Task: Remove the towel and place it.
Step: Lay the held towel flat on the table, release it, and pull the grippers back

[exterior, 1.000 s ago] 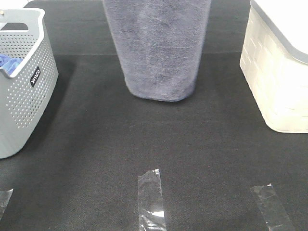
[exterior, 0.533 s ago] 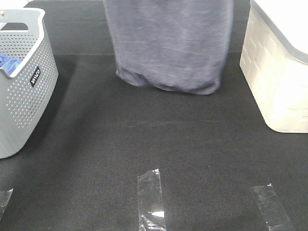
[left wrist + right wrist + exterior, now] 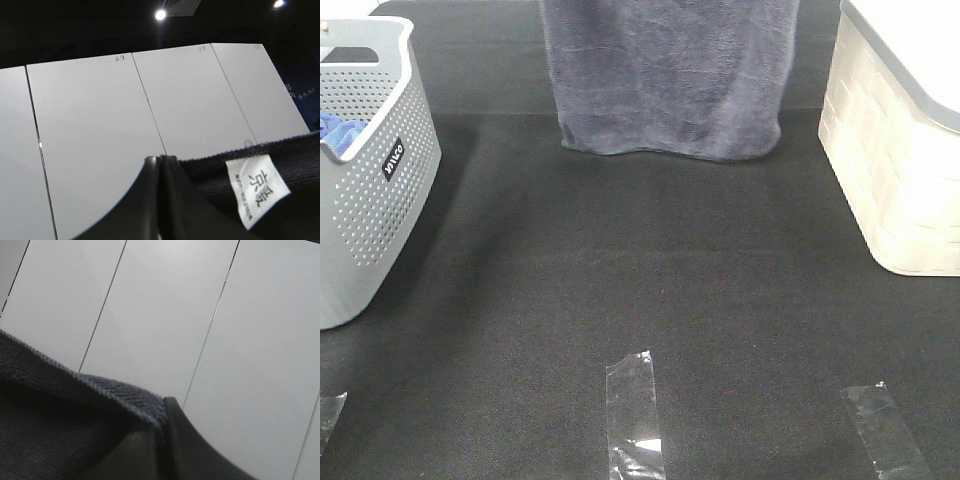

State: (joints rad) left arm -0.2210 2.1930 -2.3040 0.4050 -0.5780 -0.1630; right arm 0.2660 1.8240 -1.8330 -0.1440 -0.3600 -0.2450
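The grey-lavender towel [image 3: 670, 75] hangs spread out at the top middle of the exterior high view, its lower hem just above the black mat. Both grippers are above the frame there. In the left wrist view my left gripper [image 3: 160, 200] is shut on the towel's top hem [image 3: 260, 165], beside a white label [image 3: 257, 192]. In the right wrist view my right gripper [image 3: 161, 440] is shut on the towel's other top corner [image 3: 75, 410]. Both wrist cameras look upward at white panels.
A grey perforated basket [image 3: 370, 170] holding a bright blue cloth [image 3: 338, 128] stands at the left. A cream lidded bin [image 3: 900, 140] stands at the right. Clear tape strips [image 3: 635, 415] lie on the mat [image 3: 640, 290] near the front edge.
The towel has gone from a narrow hanging fold to a wider spread sheet. Its lower edge has risen and moved back, away from the front of the mat.
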